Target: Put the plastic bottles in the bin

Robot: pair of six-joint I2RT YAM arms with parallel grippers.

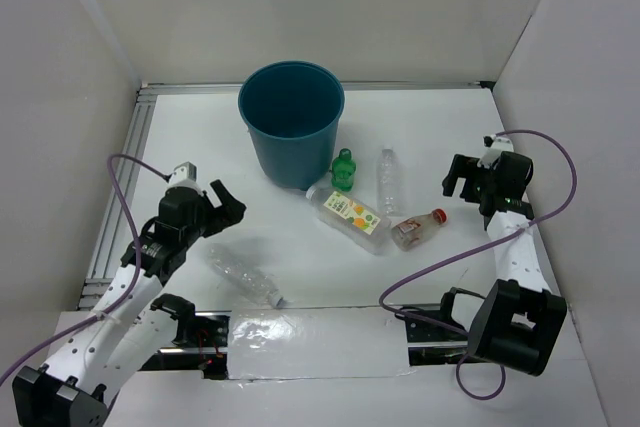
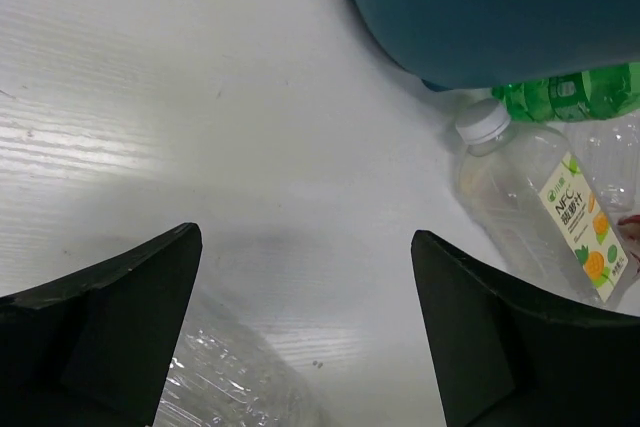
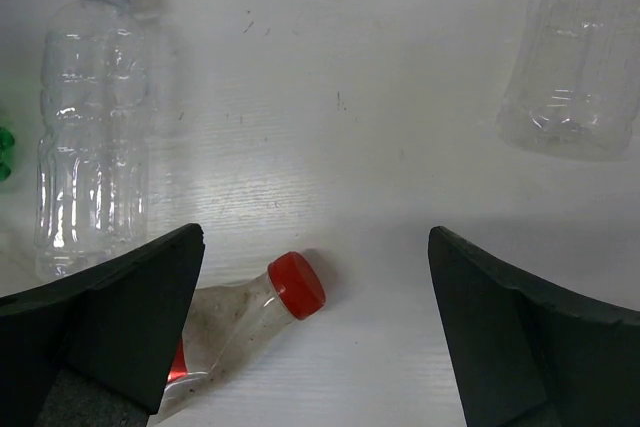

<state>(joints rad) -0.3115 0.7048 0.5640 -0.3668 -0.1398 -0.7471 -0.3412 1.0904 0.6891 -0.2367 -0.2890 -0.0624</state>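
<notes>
Bin (image 1: 291,122) sits by the tabletop's (image 1: 180,137) far edge, with open room on its left. Four bottles (image 1: 348,213) bunch up on its right, and a clear bottle (image 1: 243,275) lies by the left pincer (image 1: 228,203). That one and the right pincer (image 1: 462,179) hover low, gaping, empty.

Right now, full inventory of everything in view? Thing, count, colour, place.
bin: one, dark teal, upright, far centre
clear water bottles: three, clear; one right of bin, one lying near-left, one by right gripper
labelled bottle: one, white-orange-green label, lying in front of bin
green bottle: one, green, beside bin's right side
red-capped bottle: one, clear, red cap, lying near-right
table: one, white
purple cables: two, one each side
left fingers: two, black, open, empty
right fingers: two, black, open, empty, right of red-capped bottle
</notes>
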